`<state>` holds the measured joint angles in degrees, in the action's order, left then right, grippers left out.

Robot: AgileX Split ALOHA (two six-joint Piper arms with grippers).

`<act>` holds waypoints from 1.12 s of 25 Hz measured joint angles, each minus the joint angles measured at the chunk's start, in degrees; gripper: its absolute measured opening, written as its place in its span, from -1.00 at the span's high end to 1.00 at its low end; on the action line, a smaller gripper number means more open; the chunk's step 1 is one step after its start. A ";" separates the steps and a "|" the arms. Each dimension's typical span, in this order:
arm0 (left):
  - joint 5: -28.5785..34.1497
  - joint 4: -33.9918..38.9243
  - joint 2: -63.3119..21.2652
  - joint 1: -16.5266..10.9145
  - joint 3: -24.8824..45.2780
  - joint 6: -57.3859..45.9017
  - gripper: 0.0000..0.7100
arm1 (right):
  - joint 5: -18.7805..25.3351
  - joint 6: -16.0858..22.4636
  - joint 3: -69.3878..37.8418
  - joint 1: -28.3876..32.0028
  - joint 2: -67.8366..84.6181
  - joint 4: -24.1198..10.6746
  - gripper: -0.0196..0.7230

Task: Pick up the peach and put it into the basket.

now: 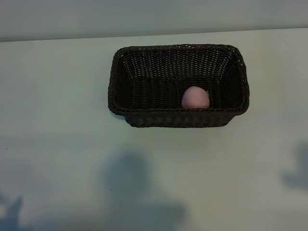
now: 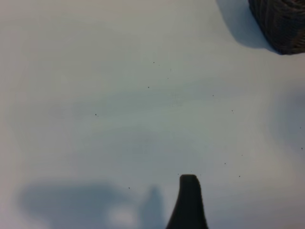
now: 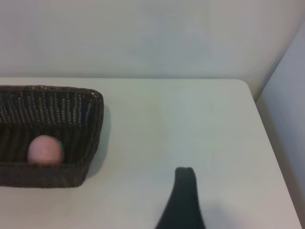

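The peach (image 1: 195, 97) sits inside the basket (image 1: 144, 65), low against the near wall and toward the right end, its small stem side turned toward that end. From the right wrist view the peach (image 3: 45, 150) is down in the basket (image 3: 71, 109), well apart from the right hand (image 3: 183, 200), of which only one dark fingertip shows over bare tabletop (image 3: 190, 124); that hand is empty and its jaws stand wide. The left hand (image 2: 188, 202) is the same story: a single dark fingertip over the plain tabletop (image 2: 119, 95), jaws wide, holding nothing, with just a corner of the basket (image 2: 281, 24) showing far off from it. Neither hand appears in the exterior view, only soft shadows along the near edge of the tabletop (image 1: 57, 144). Plenty of open room there on every side of the basket. In the right wrist view the tabletop's far edge meets a pale wall, and its right edge runs close past a side panel. No labels or writing can be made out anywhere.
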<state>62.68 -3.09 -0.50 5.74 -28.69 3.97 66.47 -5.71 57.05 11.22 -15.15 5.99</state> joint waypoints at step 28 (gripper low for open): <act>0.00 0.00 0.00 0.00 0.00 0.09 -0.67 | -5.12 0.59 -28.99 -0.52 15.60 -1.37 -0.66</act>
<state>62.68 -3.09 -0.50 5.74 -28.69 4.06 61.35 -5.12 28.06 10.69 0.45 4.62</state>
